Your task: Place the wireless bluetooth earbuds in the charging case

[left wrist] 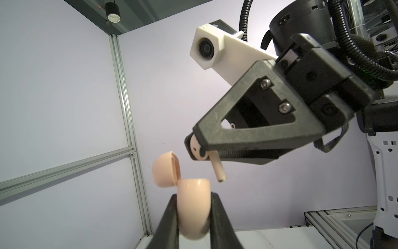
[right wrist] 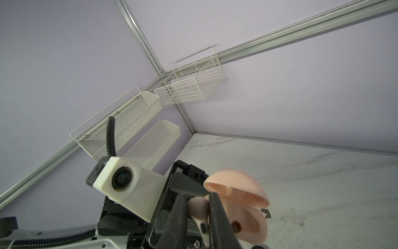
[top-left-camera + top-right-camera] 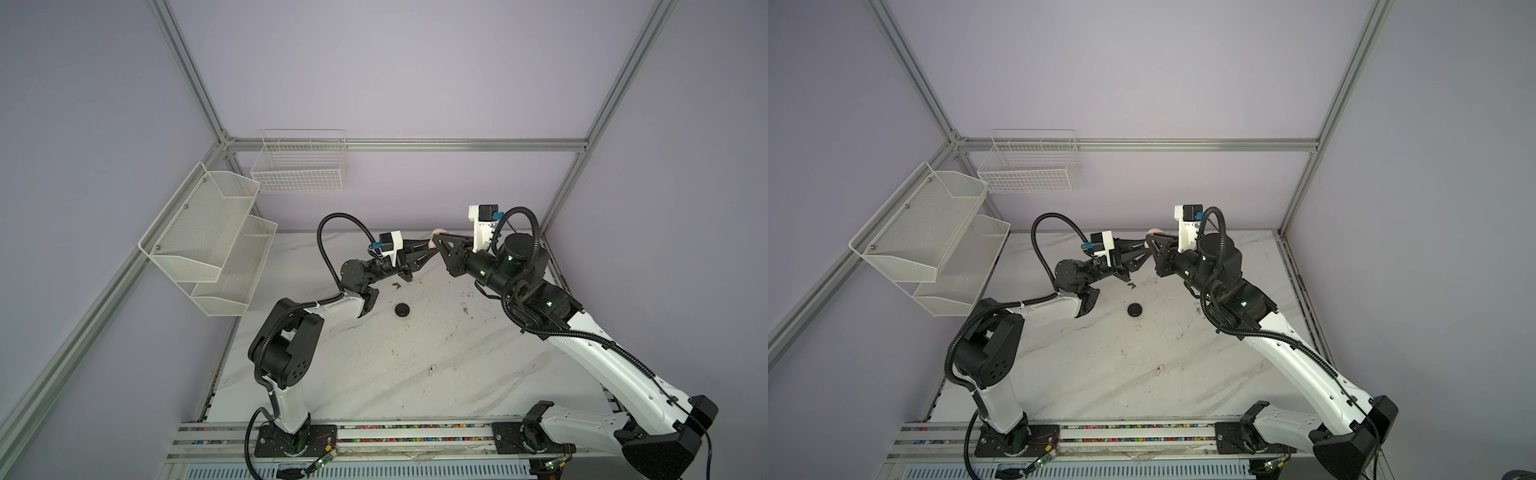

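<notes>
Above the marble table, the left gripper clamps the open pink charging case, lid tipped back. The right gripper pinches a pale pink earbud just beside the rim, stem down. The stem likely needs centring over its socket, then a slow, straight descent before release. A second pink earbud lies on the table.

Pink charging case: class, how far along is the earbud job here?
Done: the pink charging case is held up in the left gripper, lid open. In hand: the right gripper holds a pale pink earbud, stem near the open case but not yet in. Left: seat it, then the second pink earbud lying on the table; the black case sits shut there.
</notes>
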`<state>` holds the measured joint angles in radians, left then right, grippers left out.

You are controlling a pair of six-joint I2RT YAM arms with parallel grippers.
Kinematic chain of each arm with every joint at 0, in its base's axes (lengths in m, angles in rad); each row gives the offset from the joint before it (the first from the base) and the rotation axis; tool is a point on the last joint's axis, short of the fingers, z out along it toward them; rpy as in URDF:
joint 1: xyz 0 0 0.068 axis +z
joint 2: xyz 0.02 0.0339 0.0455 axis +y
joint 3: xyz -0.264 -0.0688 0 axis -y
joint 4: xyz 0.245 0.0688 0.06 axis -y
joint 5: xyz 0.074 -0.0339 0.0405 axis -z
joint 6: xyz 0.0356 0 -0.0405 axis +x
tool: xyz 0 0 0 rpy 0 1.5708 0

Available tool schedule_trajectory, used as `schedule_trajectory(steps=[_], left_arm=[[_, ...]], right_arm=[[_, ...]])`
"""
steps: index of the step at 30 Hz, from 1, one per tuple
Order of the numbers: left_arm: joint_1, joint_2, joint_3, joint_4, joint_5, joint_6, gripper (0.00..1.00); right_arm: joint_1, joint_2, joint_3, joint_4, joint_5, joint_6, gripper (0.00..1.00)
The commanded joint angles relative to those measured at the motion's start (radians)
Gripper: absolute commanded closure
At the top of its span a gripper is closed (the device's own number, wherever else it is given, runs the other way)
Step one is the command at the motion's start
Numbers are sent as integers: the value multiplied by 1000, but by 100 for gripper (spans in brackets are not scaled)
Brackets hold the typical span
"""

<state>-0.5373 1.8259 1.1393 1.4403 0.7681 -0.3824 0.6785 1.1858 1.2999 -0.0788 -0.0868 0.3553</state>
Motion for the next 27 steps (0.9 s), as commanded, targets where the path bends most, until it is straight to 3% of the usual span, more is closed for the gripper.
schedule_trajectory(steps=[1,13,27], left_arm=[[-10,-27,19,62,-36,8,100],[-24,-40,-11,62,-75,36,100],[-33,-71,-50,62,-95,42,100]], right_arm=[[-7,-1,-2,38,52,36,91],[-7,-3,-8,65,134,105,91],[-7,38,-17,111,126,114,92]])
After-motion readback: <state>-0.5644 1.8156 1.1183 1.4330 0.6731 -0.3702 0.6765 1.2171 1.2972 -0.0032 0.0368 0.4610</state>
